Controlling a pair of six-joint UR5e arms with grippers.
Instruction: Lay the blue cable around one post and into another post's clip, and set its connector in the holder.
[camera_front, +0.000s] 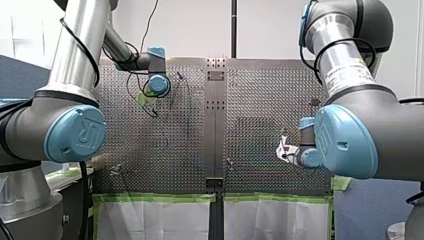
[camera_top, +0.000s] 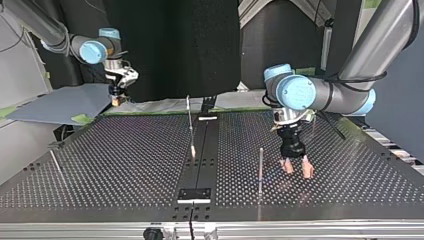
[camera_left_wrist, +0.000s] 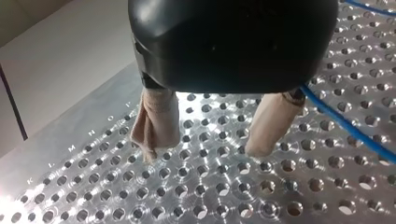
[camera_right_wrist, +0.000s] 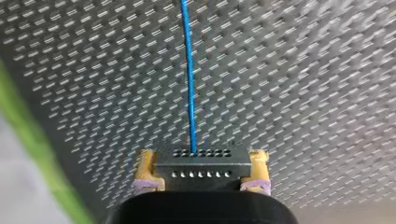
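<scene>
Right wrist view: my right arm's jaws pinch the black rectangular multi-hole connector (camera_right_wrist: 201, 169) between yellow pads (camera_right_wrist: 145, 169); the thin blue cable (camera_right_wrist: 189, 79) runs ahead over the perforated metal surface (camera_right_wrist: 303, 93); my left arm's jaws stand spread, seemingly just above the surface, cable beside them.

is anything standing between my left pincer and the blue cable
Nothing visible does. My left pincer hangs open above the table, and the blue cable runs close beside one beige pad, outside the gap, with nothing between them.
</scene>
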